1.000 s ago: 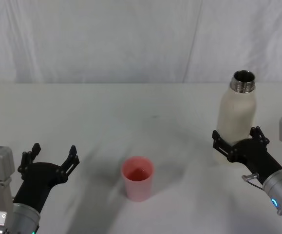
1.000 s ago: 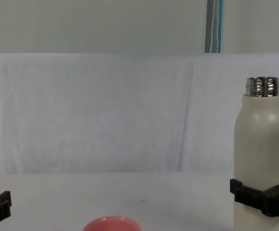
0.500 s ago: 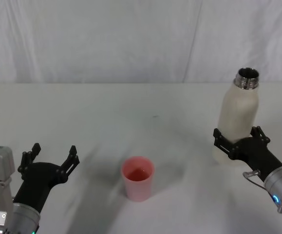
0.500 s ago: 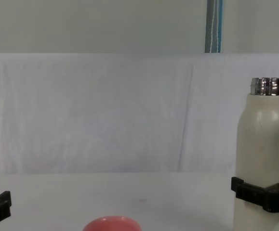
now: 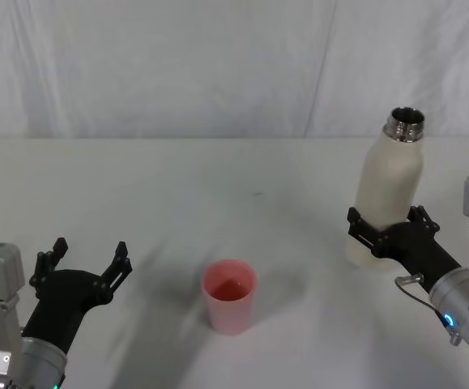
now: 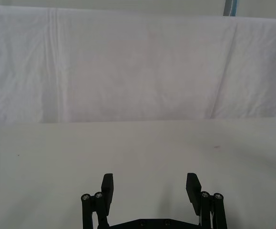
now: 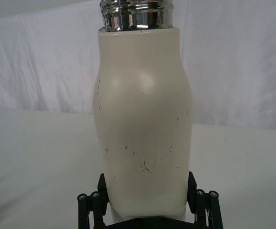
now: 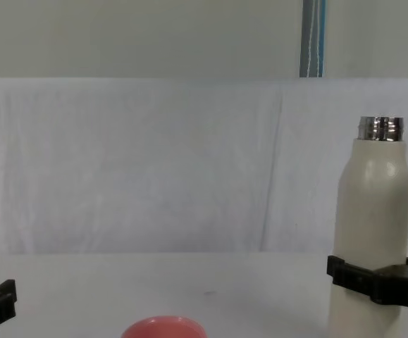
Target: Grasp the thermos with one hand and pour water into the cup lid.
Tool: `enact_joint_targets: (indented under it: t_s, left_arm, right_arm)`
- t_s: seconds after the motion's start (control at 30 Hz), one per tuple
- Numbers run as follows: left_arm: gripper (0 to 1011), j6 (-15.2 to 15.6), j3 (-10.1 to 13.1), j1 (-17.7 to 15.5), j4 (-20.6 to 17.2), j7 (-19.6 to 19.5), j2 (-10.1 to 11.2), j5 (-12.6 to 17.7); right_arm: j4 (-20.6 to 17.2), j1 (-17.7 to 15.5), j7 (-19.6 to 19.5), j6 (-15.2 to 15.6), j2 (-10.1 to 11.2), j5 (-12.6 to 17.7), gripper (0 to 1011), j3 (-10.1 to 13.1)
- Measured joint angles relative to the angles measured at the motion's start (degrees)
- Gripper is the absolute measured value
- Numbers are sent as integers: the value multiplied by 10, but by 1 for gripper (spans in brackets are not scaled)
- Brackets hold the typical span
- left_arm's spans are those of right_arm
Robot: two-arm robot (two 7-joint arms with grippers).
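The thermos (image 5: 386, 194) has shifted left, clamped in the right claw (image 5: 386, 233).

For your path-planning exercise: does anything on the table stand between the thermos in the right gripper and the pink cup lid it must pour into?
Nothing visible does. The right gripper holds the thermos low on its body, and bare table lies between it and the cup lid. The left gripper sits open on the cup's left side.

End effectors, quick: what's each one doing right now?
Left end effector: open, empty, low at the robot's left.
Right end effector: shut on the thermos, low on its body.
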Motion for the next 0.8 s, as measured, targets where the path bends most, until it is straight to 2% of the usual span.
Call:
enact_joint_targets:
  t_s: [0.23, 0.47, 0.8]
  left_arm:
    - [1001, 0, 0, 0, 0, 0, 0, 0]
    - [1001, 0, 0, 0, 0, 0, 0, 0]
    - [1001, 0, 0, 0, 0, 0, 0, 0]
  right_arm:
    - [12, 8, 0, -3, -3, 7, 957, -7]
    - [27, 13, -1, -29, -5, 5, 957, -17]
    - [42, 21, 0, -43, -7, -5, 957, -29]
